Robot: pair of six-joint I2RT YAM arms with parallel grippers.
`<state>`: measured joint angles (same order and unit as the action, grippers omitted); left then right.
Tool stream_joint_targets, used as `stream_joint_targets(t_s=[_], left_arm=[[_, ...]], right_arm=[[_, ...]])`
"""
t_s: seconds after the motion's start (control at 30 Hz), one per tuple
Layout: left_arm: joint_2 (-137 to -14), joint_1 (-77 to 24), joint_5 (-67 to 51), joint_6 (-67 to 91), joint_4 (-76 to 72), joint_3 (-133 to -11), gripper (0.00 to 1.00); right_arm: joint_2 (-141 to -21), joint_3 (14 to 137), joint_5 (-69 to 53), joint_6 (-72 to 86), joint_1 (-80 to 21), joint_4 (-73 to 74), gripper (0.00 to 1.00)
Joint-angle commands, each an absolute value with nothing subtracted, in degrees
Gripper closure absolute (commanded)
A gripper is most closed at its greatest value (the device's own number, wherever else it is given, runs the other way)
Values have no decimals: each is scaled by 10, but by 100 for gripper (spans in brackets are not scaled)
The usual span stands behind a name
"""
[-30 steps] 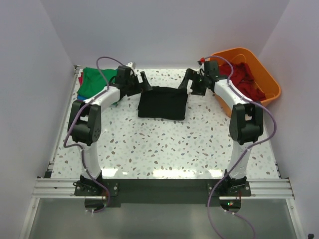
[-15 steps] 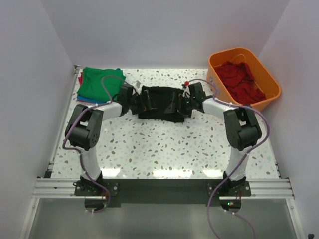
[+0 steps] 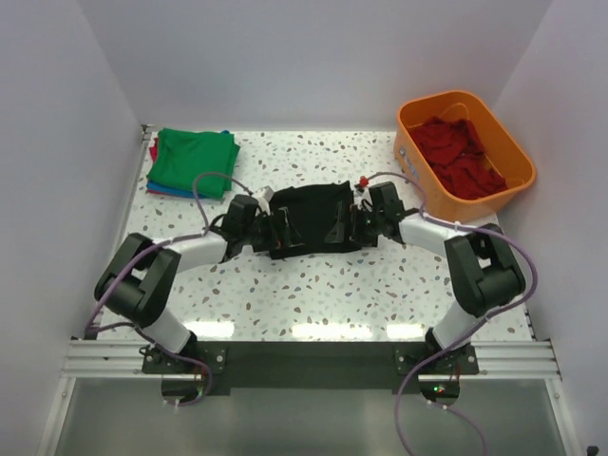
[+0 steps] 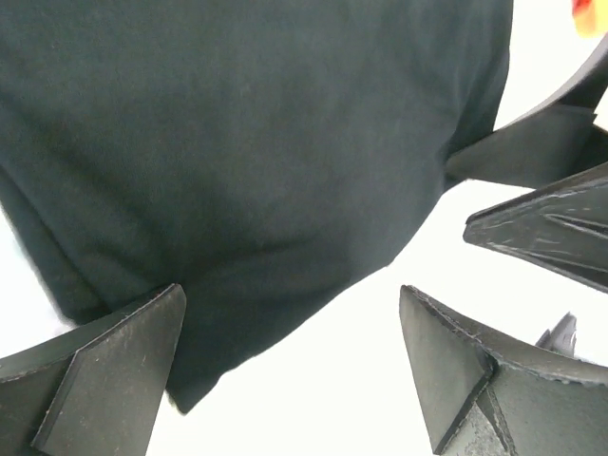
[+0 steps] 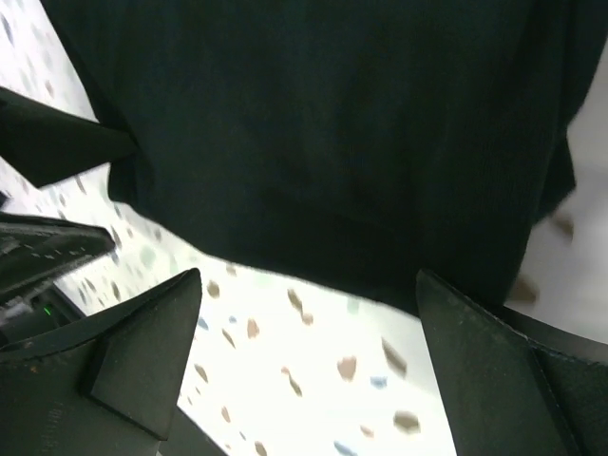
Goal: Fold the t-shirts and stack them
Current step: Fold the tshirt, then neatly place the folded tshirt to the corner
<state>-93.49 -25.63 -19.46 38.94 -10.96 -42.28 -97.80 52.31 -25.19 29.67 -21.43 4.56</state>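
The already folded black t-shirt (image 3: 313,207) is being slid toward the arms and is now lying as a short band at the middle of the table (image 3: 313,294), a little nearer the arms than a second ago. At that time both grippers were being held open over it toward the far side. Since then the whole cloth has been slid toward the near side, its size staying about the same.

The left gripper (image 3: 278,228) and the right gripper (image 3: 344,226) are being held low over the near part of the shirt, left and right of its middle and turned toward each other. In both wrist views the fingers (image 4: 104,370) are being shown spread wide apart, with nothing pinched between them (the dark cloth lies just beyond the tips, its edge touching one finger of the left gripper). The shirt is therefore being judged as not gripped.

For the task, the folding is being counted as already done, but the garment is not yet being stacked. The pile of folded shirts (image 3: 193,157), green on top, is being left at the far left corner, well apart from the black one. The orange bin (image 3: 425,195) at the far right is being left with red shirts (image 3: 464,157) in it, so more work is being expected. The near edge of the black shirt is being seen as uneven from the left wrist, and some tidying is probably being called for before it is carried over.
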Motion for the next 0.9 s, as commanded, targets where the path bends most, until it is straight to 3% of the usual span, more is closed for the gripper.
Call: stream_joint_targets(t_s=[0.0,0.23,0.4,0.57,0.87], left_arm=[[-851,-271,-145,394,-23,-403,0],[-749,-269,-2,396,96,-418,0],[-832,-251,26,374,122,-482,0],[-919,-236,32,368,99,-546,1],[-1074,-238,7,343,110,-640,33]], right_arm=[[-902,485,-205,251,-226,131,1],[-695,456,-122,248,-226,210,1],[-584,460,1,257,-226,305,1],[-526,441,14,268,-226,315,1],[-526,439,29,253,-226,335,1]])
